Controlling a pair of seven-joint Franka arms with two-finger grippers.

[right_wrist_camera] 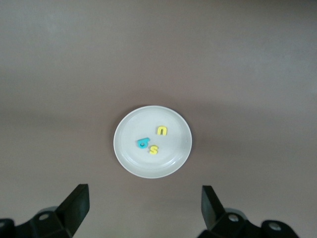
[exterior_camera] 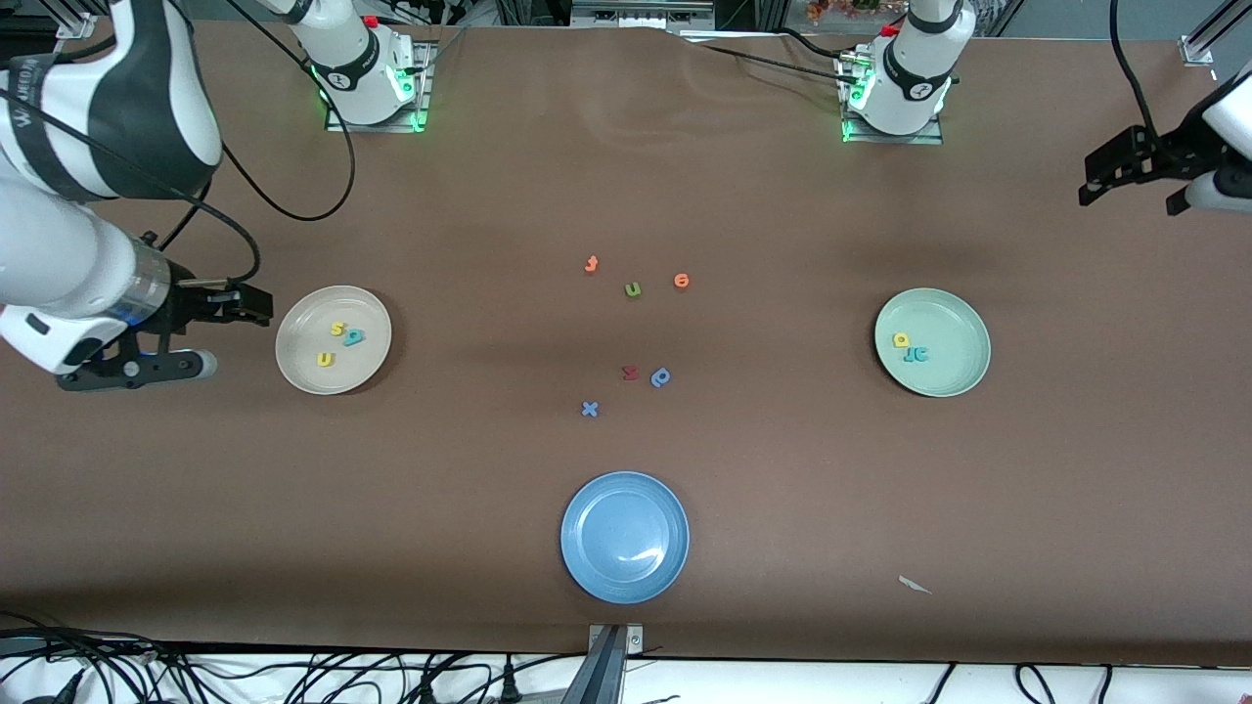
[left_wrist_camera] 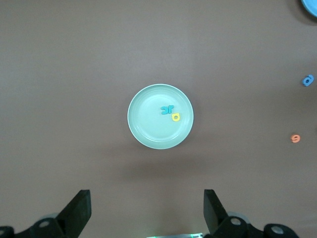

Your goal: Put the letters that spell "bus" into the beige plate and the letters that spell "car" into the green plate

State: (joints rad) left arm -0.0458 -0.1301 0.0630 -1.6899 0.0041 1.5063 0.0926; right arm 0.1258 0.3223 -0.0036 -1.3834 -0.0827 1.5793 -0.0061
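The beige plate (exterior_camera: 370,364) lies toward the right arm's end of the table and holds the letters that spell "bus": a yellow "s" (exterior_camera: 337,330), a teal "b" (exterior_camera: 353,337) and a yellow "u" (exterior_camera: 326,359). The green plate (exterior_camera: 957,328) lies toward the left arm's end and holds the letters that spell "car": a yellow "a" (exterior_camera: 901,340) beside the teal "c" and "r" (exterior_camera: 916,354), which touch. My right gripper (exterior_camera: 256,305) hangs open and empty over the table beside the beige plate (right_wrist_camera: 130,154). My left gripper (exterior_camera: 1100,181) hangs open and empty, high over its end of the table, looking down on the green plate (left_wrist_camera: 148,136).
Loose letters lie mid-table: an orange "t" (exterior_camera: 591,264), an olive "u" (exterior_camera: 633,289), an orange "e" (exterior_camera: 682,281), a dark red letter (exterior_camera: 631,373), a blue "p" (exterior_camera: 661,376) and a blue "x" (exterior_camera: 589,409). A blue plate (exterior_camera: 587,548) sits nearest the front camera. A white scrap (exterior_camera: 915,585) lies nearby.
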